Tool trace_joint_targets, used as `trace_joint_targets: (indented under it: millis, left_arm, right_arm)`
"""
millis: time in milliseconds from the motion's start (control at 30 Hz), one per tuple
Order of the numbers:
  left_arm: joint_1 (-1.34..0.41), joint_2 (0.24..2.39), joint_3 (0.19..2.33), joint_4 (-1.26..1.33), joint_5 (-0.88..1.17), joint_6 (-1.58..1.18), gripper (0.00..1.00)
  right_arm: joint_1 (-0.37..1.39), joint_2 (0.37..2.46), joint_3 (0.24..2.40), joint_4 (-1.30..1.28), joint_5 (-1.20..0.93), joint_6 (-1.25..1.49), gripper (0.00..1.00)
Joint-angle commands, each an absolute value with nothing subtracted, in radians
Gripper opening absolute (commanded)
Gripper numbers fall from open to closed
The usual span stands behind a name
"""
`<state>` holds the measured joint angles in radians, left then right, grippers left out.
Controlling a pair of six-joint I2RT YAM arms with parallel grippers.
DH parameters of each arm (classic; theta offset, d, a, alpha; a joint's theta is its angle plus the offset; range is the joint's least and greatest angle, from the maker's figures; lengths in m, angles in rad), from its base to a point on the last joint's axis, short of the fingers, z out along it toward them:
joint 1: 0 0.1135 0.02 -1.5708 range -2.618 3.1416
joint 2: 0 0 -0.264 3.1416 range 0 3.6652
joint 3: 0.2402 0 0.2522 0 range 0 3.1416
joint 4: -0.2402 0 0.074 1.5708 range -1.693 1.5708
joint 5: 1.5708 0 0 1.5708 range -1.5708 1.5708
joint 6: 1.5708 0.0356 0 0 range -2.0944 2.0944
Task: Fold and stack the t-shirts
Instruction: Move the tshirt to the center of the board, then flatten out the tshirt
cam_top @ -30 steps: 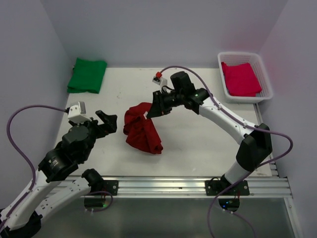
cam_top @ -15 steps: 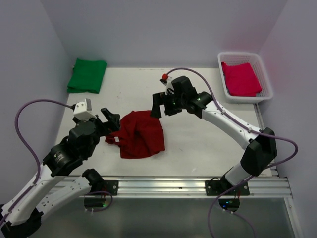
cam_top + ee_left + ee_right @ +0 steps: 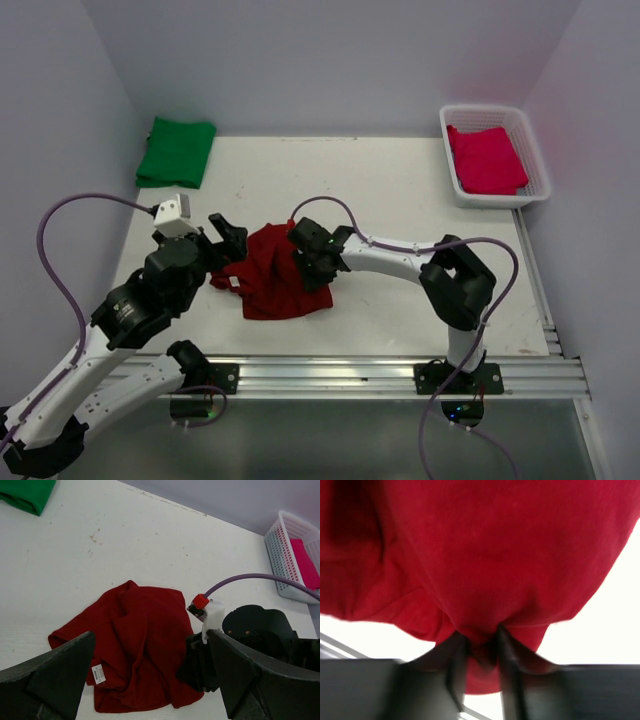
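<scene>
Now we pinch a fold of the maroon shirt (image 3: 272, 288) between the narrowed fingers of our right gripper (image 3: 477, 642); our left gripper (image 3: 228, 236) gapes empty high above the table. Next, probably: spread it flat.

crumpled maroon tee (image 3: 270, 290), green tee (image 3: 177, 152), pink tee (image 3: 485, 158)

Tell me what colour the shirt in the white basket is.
The shirt is pinkish-red; clearest in top external view.

Blurred — the right pincer (image 3: 480, 644) seemingly pinches the maroon shirt (image 3: 470, 555), cropped.
</scene>
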<state>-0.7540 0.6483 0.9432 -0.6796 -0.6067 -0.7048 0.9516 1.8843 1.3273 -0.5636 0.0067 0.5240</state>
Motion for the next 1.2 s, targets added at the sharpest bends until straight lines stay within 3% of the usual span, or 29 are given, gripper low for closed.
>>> trace_joint_targets:
  millis: [0, 33, 200, 533, 1067, 1133, 1167]
  left_arm:
    - [-0.756, 0.635, 0.986, -0.678, -0.627, -0.736, 1.00]
    - [-0.758, 0.631, 0.985, -0.680, -0.629, -0.739, 1.00]
    - [-0.758, 0.624, 0.948, -0.647, -0.589, -0.727, 1.00]
    - [-0.758, 0.825, 0.684, -0.417, -0.184, -0.689, 1.00]
    - [-0.758, 1.147, 0.555, -0.246, -0.190, -0.738, 0.99]
    - [-0.762, 1.176, 0.540, -0.220, -0.184, -0.739, 0.96]
    - [-0.764, 1.183, 0.540, -0.215, -0.186, -0.736, 0.89]
  right_arm:
    - [0.943, 1.888, 1.410, -0.558, 0.070, 0.532, 0.12]
    - [0.943, 1.891, 1.417, -0.564, 0.080, 0.531, 0.00]
    - [0.943, 1.862, 1.427, -0.601, 0.097, 0.515, 0.00]
    - [0.945, 1.559, 1.298, -0.584, 0.178, 0.587, 0.00]
    - [0.943, 1.479, 1.266, -0.611, 0.247, 0.624, 0.00]
    - [0.945, 1.467, 1.252, -0.609, 0.262, 0.630, 0.00]
    - [0.945, 1.454, 1.243, -0.606, 0.267, 0.637, 0.00]
